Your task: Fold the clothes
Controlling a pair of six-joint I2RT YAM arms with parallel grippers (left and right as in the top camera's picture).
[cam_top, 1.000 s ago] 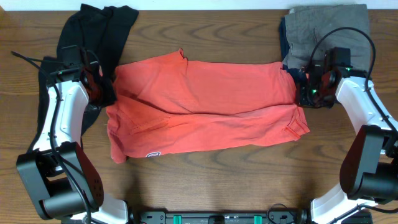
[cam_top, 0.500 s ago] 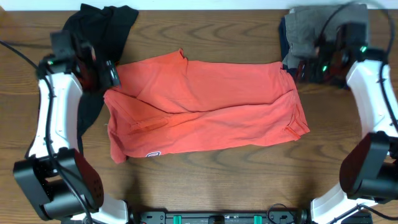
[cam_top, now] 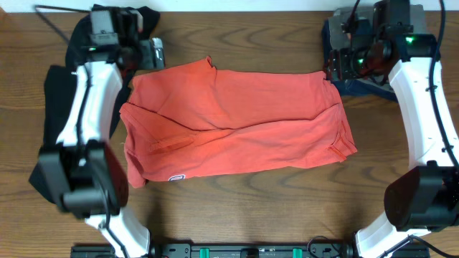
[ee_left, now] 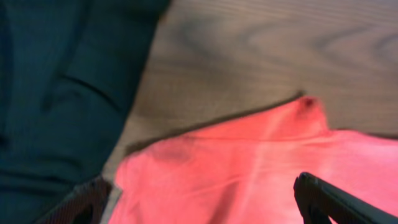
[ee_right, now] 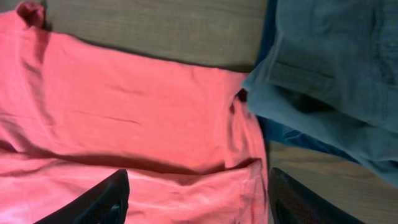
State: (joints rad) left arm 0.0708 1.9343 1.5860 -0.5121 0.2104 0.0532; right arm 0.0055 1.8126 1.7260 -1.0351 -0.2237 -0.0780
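We judge the coral T-shirt point(cam_top: 237, 122) half done: folded once lengthwise, crosswise folds left. The left claw point(cam_top: 148, 51) and right claw point(cam_top: 343, 66) hang spread, empty, over its far corners.

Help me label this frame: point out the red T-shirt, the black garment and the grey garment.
coral-red T-shirt point(cam_top: 237, 122): overhead view, middle of its folded body.
black garment point(ee_left: 50, 93): left wrist view, creased middle.
grey garment point(ee_right: 336, 56): right wrist view, top folded layer.
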